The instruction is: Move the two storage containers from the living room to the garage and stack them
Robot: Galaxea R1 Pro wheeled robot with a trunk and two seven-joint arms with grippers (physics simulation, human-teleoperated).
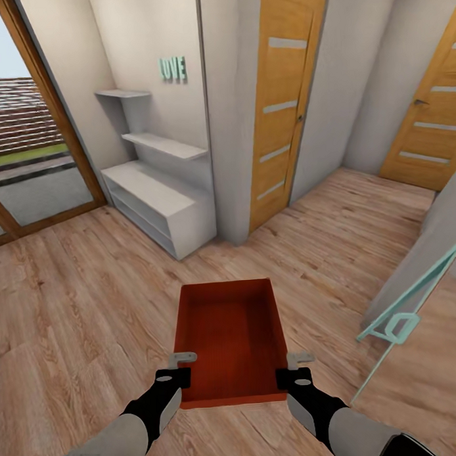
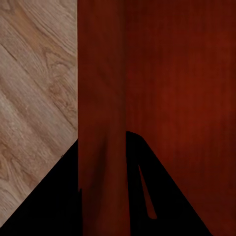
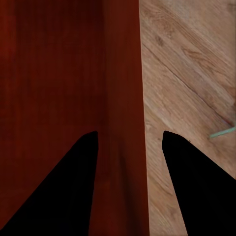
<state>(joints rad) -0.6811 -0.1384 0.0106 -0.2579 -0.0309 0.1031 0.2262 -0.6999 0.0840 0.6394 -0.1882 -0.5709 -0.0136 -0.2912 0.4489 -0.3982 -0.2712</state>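
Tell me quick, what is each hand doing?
Left hand: shut on the bin, gripping its left wall.
Right hand: open around the bin's right wall, not gripping it.

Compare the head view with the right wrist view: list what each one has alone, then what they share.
Head view alone: white shelf unit, orange wooden doors, mint "LOVE" wall letters, and the left gripper on the bin's left wall.

Right wrist view alone: the jaws straddling the bin's thin wall, one finger inside.

Shared: orange-red open-top storage bin, right gripper, light wood-plank floor.
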